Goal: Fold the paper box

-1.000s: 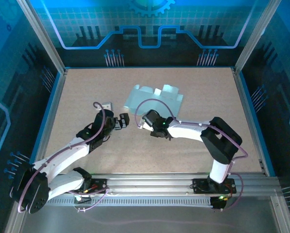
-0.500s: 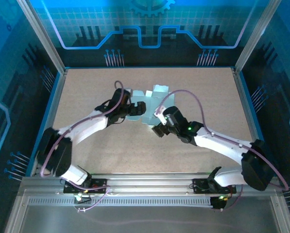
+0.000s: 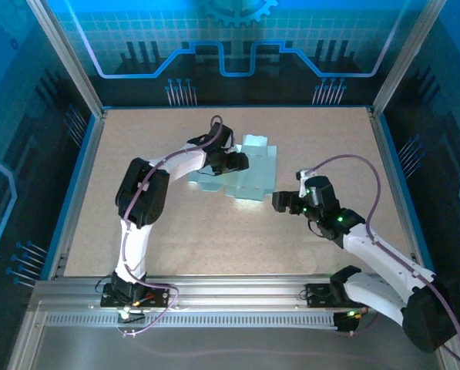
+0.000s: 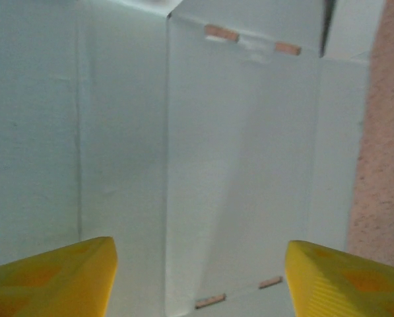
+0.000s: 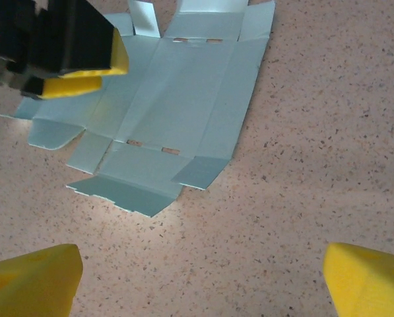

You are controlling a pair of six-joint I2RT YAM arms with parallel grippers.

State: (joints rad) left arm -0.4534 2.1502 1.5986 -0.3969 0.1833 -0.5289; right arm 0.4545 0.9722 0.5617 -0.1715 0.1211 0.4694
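Box (image 3: 256, 176) side nearer left edge of table (image 3: 330, 139) hidden under left gripper (image 3: 241, 162). Left wrist view: box cut off top, left, bottom. Right wrist view: its far end cropped.

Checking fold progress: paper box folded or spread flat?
Spread. The paper box lies open as a cut-out sheet on the table, panels, flaps and slots showing; not formed into a box.

The left arm now stretches up to the middle of the frame, its pincer (image 3: 241, 162) over the paper box (image 3: 254, 179); a second ago it was by the box's left side. The right pincer (image 3: 280, 202) has let go of the sheet and drawn back to the right, jaws spread wide. The box looks flatter and reaches lower on the counter (image 3: 176, 231).
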